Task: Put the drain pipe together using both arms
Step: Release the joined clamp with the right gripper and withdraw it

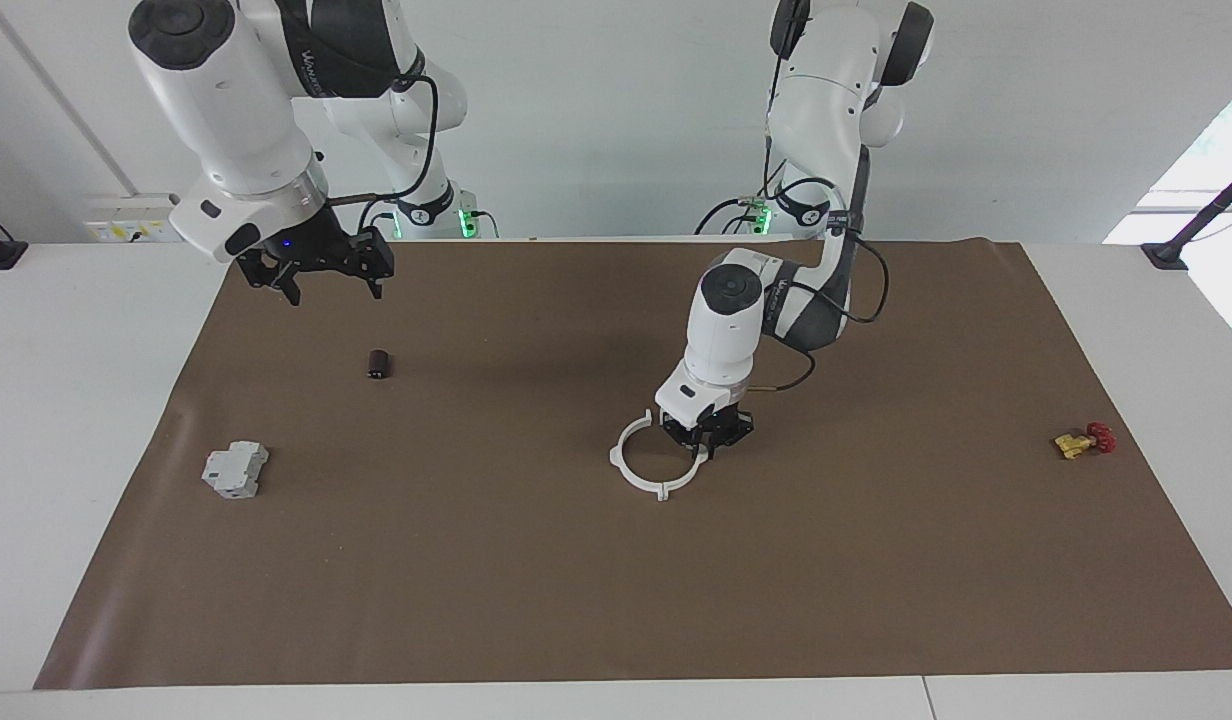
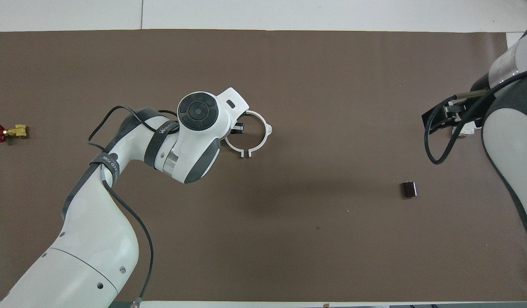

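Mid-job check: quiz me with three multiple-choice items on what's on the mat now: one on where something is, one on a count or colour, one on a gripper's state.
1. Where is the left gripper?
A. Down at the white ring
B. Over the grey block
C. Over the yellow-and-red valve

2. How many small things besides the ring lie on the brown mat?
A. One
B. Three
C. Five

3. How is the right gripper?
A. Shut on the ring
B. Shut on the grey block
C. Open, holding nothing

Answers:
1 A: the facing view shows it lowered onto the ring's edge, on the side toward the left arm's end.
2 B: grey block, valve and a small dark cylinder.
3 C: it hangs in the air with its fingers spread, over the mat at the right arm's end.
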`<state>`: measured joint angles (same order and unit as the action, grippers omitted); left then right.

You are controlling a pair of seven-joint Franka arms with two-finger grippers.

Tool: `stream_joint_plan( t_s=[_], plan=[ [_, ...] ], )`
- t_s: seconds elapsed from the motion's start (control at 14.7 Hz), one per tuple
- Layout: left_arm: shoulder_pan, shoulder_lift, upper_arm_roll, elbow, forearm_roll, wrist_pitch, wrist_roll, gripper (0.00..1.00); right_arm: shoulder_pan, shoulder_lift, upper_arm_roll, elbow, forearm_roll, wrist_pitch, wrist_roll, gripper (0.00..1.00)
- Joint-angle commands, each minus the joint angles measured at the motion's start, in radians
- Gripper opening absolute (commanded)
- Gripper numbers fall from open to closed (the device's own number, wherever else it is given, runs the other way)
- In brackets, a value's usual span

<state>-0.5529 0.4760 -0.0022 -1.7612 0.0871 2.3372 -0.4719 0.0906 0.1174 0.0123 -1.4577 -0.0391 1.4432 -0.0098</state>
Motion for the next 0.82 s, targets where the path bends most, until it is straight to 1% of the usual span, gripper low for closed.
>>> stream_joint_plan(
  t_s=[0.0,0.2,0.61,0.75],
  plan=[
    [-0.022,-0.007,0.013,-0.020,0.016,0.016,-0.017,0.00,-0.029,-0.065,0.008,-0.092,0.002,0.020,-0.038,1.00],
    [-0.022,-0.008,0.013,-0.026,0.016,0.017,-0.017,0.00,-0.020,-0.051,0.009,-0.090,0.002,0.045,-0.027,1.00],
    [-0.009,-0.007,0.013,-0.018,0.016,0.034,-0.017,0.00,-0.063,-0.074,0.009,-0.076,0.004,0.034,0.005,1.00],
    [-0.006,-0.005,0.013,-0.018,0.016,0.045,-0.017,0.00,-0.063,-0.079,0.008,-0.084,0.027,0.036,0.023,1.00]
  ],
)
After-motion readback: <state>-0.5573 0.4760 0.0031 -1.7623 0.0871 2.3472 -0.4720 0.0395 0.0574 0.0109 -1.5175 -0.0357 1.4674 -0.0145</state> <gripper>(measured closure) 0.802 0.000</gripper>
